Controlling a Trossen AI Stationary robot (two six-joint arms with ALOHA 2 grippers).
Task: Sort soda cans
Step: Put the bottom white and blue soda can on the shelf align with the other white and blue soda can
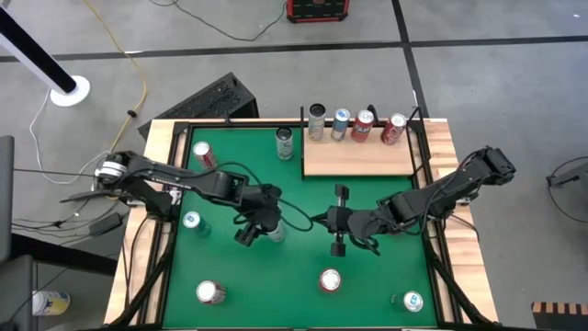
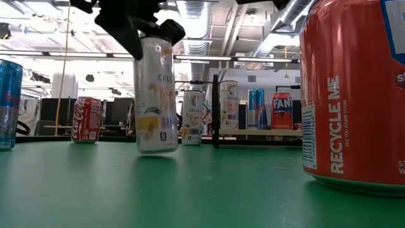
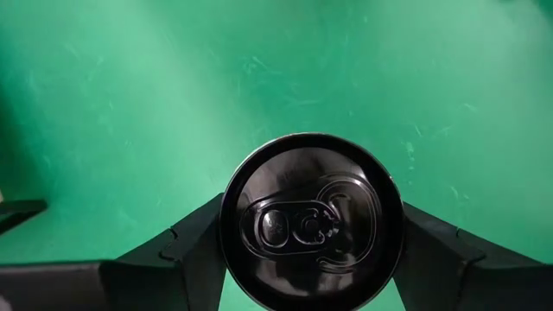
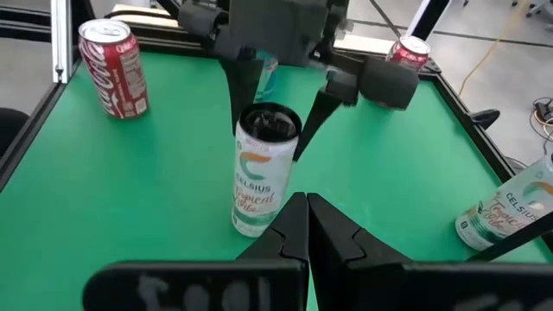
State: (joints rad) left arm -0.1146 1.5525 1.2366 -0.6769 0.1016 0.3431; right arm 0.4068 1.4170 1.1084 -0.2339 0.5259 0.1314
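left hand (image 4: 275, 104) clamped on white Celsius can (image 4: 257, 169) near top, lifted just off green worktop (image 1: 367, 207) mid-mat, probably headed for wooden board (image 1: 358, 156) lineup; right hand (image 4: 307, 226) idle, fingers together, alongside

High view: looked straight down on the whole green table (image 1: 303, 198) from far up.
Low view: sat at table height, looking across.
Left wrist view: looked down, very close to the white can (image 3: 311, 220) between its jaws.
Right wrist view: looked past its jaws at that same can.
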